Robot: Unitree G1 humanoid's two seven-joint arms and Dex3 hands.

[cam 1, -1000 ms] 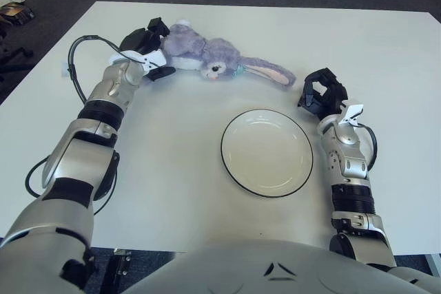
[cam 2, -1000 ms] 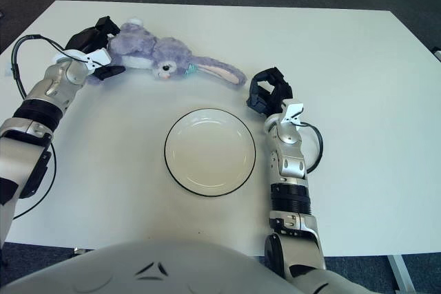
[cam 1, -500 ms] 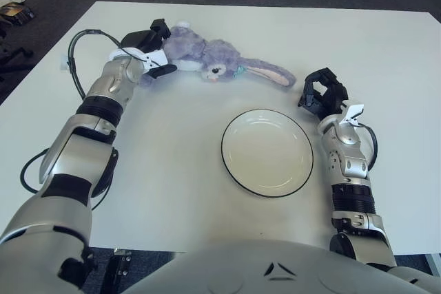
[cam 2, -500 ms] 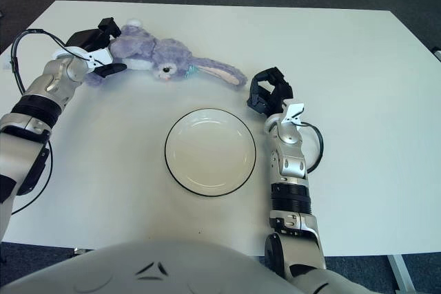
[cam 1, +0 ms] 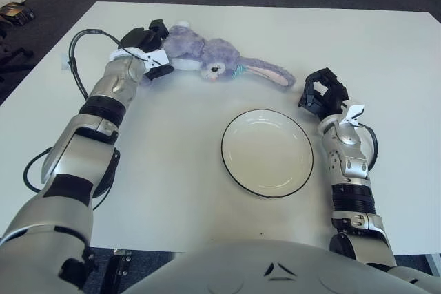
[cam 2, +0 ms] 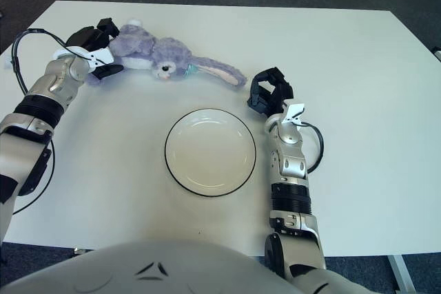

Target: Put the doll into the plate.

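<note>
left eye view: the left hand (cam 1: pixel 147 51) is at the far left of the worktop (cam 1: pixel 172 170), its dark fingers (cam 1: pixel 158 29) set against the rump end of the doll (cam 1: pixel 219 60). whether they have closed on the plush or only touch it, i cannot tell. the doll is a limp purple rabbit lying on its side on the worktop, head toward the middle, its long ears trailing right. the plate (cam 1: pixel 267 152) sits empty nearer the robot, well apart from the doll and just to the left of the right hand (cam 1: pixel 322 93), which shows with fingers curled and nothing in them.

the risks, as i judge them: a hold on the tail end alone is thin, and soft fur may slip out as the arm lifts. the body would hang and swing, so the head or ears could drape over the rim or land on the worktop. a dragging ear could also nudge the plate aside. the ear tips lie near the right hand, where they might snag.
</note>
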